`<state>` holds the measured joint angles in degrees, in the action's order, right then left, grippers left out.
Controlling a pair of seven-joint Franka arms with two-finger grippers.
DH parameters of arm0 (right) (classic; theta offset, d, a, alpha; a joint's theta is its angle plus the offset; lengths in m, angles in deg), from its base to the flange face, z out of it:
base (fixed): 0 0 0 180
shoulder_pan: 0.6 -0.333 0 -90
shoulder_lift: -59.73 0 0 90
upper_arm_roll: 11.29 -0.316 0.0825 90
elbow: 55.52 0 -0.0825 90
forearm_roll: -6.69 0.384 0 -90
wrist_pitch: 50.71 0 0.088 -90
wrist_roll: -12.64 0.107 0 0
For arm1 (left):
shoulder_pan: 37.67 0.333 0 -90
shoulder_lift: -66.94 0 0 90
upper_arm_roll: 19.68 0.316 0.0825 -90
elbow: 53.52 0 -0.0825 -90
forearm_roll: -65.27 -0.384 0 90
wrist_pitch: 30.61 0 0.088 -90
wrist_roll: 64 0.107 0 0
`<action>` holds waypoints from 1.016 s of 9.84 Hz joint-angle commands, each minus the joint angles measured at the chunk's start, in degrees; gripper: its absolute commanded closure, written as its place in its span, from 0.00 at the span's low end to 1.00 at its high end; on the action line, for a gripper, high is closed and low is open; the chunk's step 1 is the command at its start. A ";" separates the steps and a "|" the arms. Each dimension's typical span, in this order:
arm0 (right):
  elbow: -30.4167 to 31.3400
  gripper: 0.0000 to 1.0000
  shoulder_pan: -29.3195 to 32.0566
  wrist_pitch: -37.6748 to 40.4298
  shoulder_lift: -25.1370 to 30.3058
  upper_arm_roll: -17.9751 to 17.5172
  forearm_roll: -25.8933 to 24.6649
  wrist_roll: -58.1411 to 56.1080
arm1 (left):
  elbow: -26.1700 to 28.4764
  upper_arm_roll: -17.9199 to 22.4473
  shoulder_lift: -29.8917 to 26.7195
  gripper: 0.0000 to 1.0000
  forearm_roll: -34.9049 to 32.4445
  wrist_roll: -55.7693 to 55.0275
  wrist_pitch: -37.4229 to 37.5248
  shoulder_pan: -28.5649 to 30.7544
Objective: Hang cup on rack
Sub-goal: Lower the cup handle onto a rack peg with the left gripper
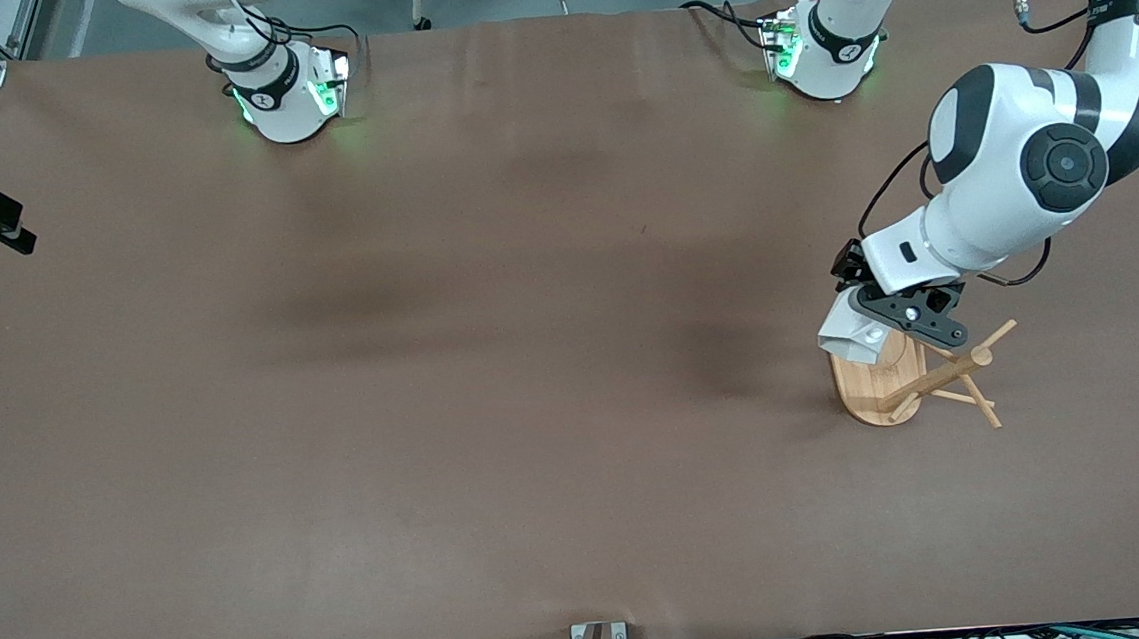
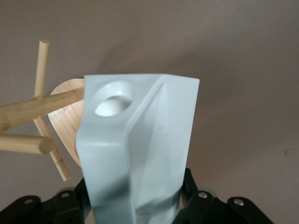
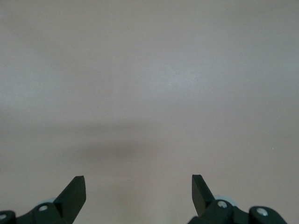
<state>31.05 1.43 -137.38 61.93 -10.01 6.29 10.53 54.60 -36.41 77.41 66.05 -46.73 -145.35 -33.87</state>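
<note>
One cup [image 2: 140,149] gripped in left hand [image 1: 895,322] over rack [image 1: 920,380]; right hand [image 3: 138,193] waited, fingers apart.

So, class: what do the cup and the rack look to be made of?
The cup, held in the left gripper: likely matte white plastic, perhaps 3D-printed, judging by its flat, sharp facets. The rack: light bamboo or wood, unpainted, with visible grain on its base.

We see our right gripper [image 3: 138,193] with its two dark fingertips [image 3: 74,191] spread wide apart above the bare brown table [image 3: 149,84].
</note>
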 commanded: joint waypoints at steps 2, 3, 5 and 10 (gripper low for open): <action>1.06 0.00 1.05 -0.08 0.87 -1.02 -0.30 0.00 | 0.68 -0.15 1.21 0.84 -1.13 1.45 -1.18 0.77; 1.14 0.00 1.05 -0.16 0.96 -1.02 -0.30 -0.08 | 0.60 -0.06 1.48 0.84 -1.13 1.45 -1.10 0.77; 1.14 0.00 0.96 -0.34 0.87 -1.02 -0.30 -0.08 | 0.42 -0.06 1.57 0.83 -1.22 1.54 -1.18 1.91; 1.14 0.00 0.78 -0.51 0.87 -1.19 -0.30 -0.17 | -1.25 -0.06 3.24 0.83 -1.13 1.54 -1.18 2.18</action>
<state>31.13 1.43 -137.44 61.93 -10.32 6.29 10.51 53.88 -36.23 78.54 66.05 -45.78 -145.83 -32.02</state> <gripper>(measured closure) 0.000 0.260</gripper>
